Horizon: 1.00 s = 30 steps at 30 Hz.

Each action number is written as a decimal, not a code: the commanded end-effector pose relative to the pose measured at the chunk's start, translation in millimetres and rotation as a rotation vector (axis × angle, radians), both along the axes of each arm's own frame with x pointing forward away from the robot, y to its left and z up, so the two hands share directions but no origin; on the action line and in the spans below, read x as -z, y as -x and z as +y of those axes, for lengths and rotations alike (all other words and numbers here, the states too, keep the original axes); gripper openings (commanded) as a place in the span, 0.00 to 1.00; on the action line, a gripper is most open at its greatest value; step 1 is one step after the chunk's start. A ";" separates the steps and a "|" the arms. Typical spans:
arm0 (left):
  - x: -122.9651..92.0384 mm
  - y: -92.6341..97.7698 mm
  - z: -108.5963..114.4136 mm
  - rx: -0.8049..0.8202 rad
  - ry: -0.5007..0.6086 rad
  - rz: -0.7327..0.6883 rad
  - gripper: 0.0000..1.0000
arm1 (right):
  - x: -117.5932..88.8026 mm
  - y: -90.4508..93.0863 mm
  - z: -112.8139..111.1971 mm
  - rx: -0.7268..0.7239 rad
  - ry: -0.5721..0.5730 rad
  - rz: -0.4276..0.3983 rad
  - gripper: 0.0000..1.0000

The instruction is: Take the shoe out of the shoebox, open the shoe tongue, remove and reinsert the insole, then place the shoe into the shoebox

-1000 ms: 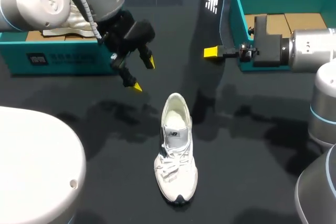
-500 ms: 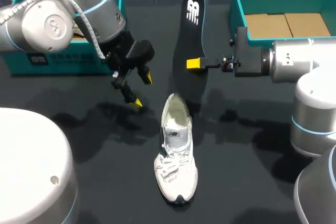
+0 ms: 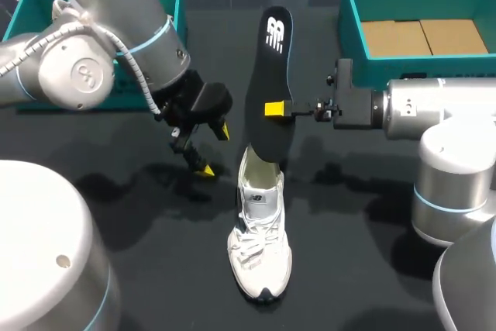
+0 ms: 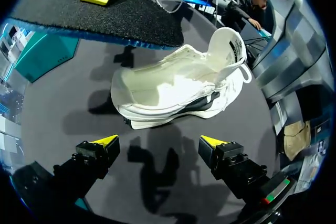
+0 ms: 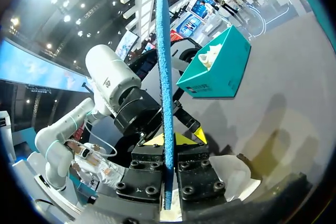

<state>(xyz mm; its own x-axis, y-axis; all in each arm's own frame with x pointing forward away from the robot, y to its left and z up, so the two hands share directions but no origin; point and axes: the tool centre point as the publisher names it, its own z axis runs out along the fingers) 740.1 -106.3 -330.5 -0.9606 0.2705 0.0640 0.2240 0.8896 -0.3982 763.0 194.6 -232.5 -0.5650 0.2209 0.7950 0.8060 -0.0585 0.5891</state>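
A white shoe (image 3: 260,238) lies on the dark table, toe toward the front edge, its opening at the back. Over its heel hangs the black insole (image 3: 269,75), upright, its lower end near the shoe's opening. My right gripper (image 3: 273,108) is shut on the insole's middle; in the right wrist view the insole (image 5: 164,77) shows edge-on between the yellow fingers (image 5: 190,139). My left gripper (image 3: 215,151) stands open just left of the shoe's heel. In the left wrist view the shoe (image 4: 173,90) lies ahead of the open left gripper (image 4: 159,141), with the insole (image 4: 94,14) above it.
A teal shoebox (image 3: 353,13) with a cardboard bottom stands at the back right. A second teal box (image 3: 23,5) stands at the back left behind my left arm; in the right wrist view this box (image 5: 218,72) holds a second white shoe.
My right arm has carried the insole left and down, from beside the right box to over the shoe's heel. My left gripper has moved closer to the shoe.
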 end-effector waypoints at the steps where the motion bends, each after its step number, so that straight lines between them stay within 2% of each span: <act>1: 0.1 0.7 0.7 0.001 -0.001 -0.002 1.00 | -0.1 -0.1 1.9 0.002 0.003 0.001 0.00; 4: 0.1 0.7 0.7 0.001 -0.001 -0.002 1.00 | -0.1 -0.1 1.9 0.002 0.003 0.001 0.00; 6: 4.0 2.7 -1.0 0.016 0.015 0.013 1.00 | 8.6 -3.5 3.7 -0.058 -0.017 -0.005 0.00; 8: 9.5 5.6 -3.0 0.002 0.017 -0.007 1.00 | 14.2 -3.8 2.6 -0.105 -0.080 -0.034 0.00; 11: 13.2 8.4 -4.0 0.001 0.030 -0.008 1.00 | 19.7 -3.7 1.7 -0.136 -0.115 -0.056 0.00; 23: 26.9 14.9 -4.8 -0.047 0.052 -0.040 1.00 | 24.5 -5.5 11.0 -0.142 -0.140 -0.087 0.00; 30: 28.8 15.9 -13.8 -0.066 0.062 -0.054 1.00 | 25.1 -3.2 17.6 -0.140 -0.146 -0.110 0.00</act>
<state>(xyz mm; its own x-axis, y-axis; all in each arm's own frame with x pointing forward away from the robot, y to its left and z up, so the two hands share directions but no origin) 726.7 -115.2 -355.6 -0.9763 0.2164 0.0045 0.1916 0.8737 -0.4471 767.3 207.4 -256.1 -0.6664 0.0188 0.7454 0.7446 -0.0362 0.6665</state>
